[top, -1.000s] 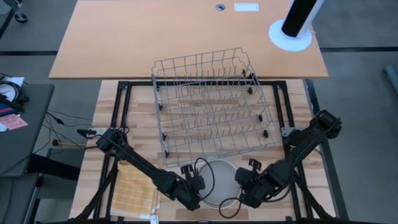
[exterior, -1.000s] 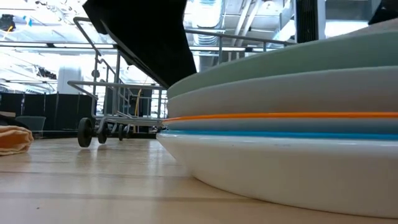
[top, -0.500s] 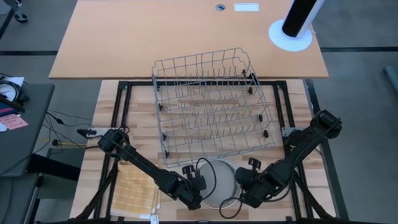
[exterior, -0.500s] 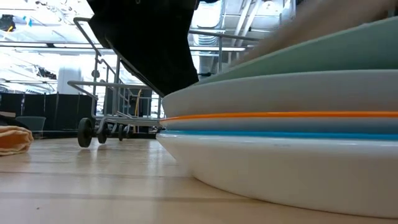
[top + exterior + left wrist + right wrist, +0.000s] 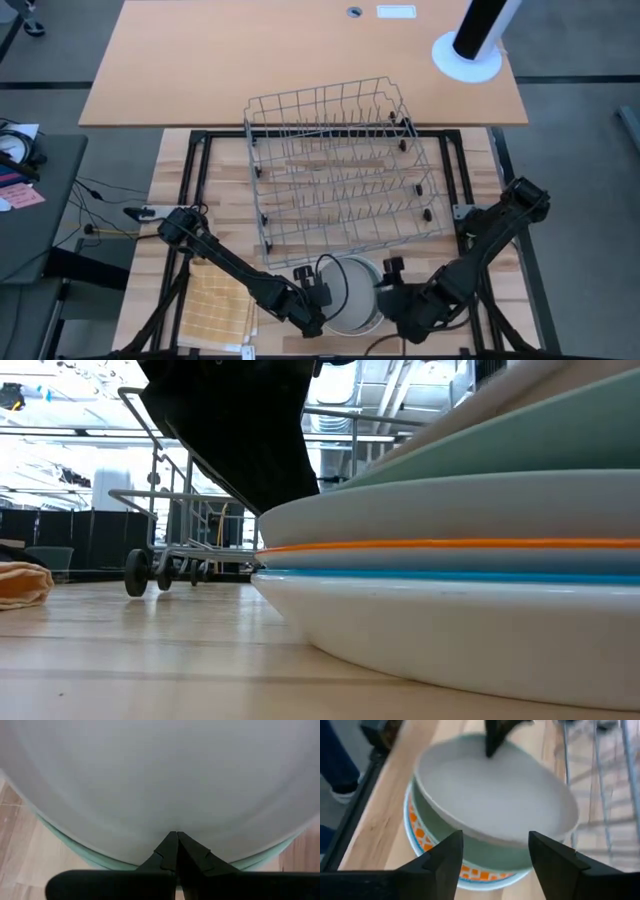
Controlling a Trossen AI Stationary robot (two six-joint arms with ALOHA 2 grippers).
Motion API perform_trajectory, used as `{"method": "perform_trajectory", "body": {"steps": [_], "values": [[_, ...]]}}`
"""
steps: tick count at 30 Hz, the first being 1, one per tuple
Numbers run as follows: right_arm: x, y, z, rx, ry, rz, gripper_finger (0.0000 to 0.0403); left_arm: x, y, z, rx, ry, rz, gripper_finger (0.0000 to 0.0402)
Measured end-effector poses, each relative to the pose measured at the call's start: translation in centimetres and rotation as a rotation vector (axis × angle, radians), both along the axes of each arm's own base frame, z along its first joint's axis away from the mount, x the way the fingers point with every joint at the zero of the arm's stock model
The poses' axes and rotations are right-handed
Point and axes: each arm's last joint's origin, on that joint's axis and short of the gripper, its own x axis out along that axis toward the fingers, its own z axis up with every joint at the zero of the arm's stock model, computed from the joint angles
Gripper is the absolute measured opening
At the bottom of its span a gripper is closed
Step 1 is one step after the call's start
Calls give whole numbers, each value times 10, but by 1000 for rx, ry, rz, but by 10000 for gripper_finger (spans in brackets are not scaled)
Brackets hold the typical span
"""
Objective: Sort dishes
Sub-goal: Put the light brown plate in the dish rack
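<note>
Several dishes lie stacked (image 5: 355, 295) near the table's front edge: a white one at the bottom (image 5: 450, 630), orange-rimmed (image 5: 450, 544) and teal-green ones (image 5: 470, 850) above, and a beige-grey plate (image 5: 490, 795) on top. The top plate is tilted, with its right edge raised. My left gripper (image 5: 328, 292) is shut at the top plate's left rim. My right gripper (image 5: 385, 283) is open at the raised right edge, one finger on either side of it (image 5: 495, 840); whether it touches the plate I cannot tell. My left gripper meets the beige-grey plate's left rim (image 5: 172, 827) with the tips of its shut fingers (image 5: 495, 740). It comes steeply down from the table's left. The plate leans with this left edge low on the teal-green plate and its right edge up.
The grey wire rack (image 5: 340, 170) stands just behind the stack, toward the far edge. A yellow checked cloth (image 5: 215, 305) lies at the near left, under my left arm. Bare wood shows between the rack and the stack.
My right gripper has moved toward the table's left, up to the stack's right edge. The top plate has tipped: its right side has risen while its left rim has stayed at my left gripper.
</note>
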Motion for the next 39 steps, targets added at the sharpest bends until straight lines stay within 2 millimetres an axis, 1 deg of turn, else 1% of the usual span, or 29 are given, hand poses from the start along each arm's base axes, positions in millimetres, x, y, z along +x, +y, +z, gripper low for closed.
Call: {"method": "perform_trajectory", "body": {"steps": [3, 7, 15, 20, 24, 30, 33, 36, 39], "values": [[2, 3, 8, -50, -21, 103, 234, 0, 0, 0, 4, 0, -7, 0], [8, 5, 10, -76, -35, 251, 230, 0, 0, 0, 8, 0, -12, 0], [15, -2, 9, -93, 17, 372, 209, 3, 1, 1, -4, -14, -24, 0], [16, -4, 5, -100, 42, 428, 193, 4, 1, 1, -8, -20, -24, 0], [18, -8, 0, -100, 66, 429, 181, 4, 0, 1, -8, -21, -25, 0], [19, -10, 0, -108, 65, 437, 169, 4, 0, 1, -9, -23, -24, 0], [20, -11, 0, -86, 78, 454, 166, 4, 0, 1, -9, -23, -24, 0], [24, -11, -6, -94, 100, 459, 166, 4, 0, 1, -9, -24, -23, 0], [28, -7, -18, -123, 128, 488, 166, 4, 0, 1, -9, -25, -23, 0]]}}
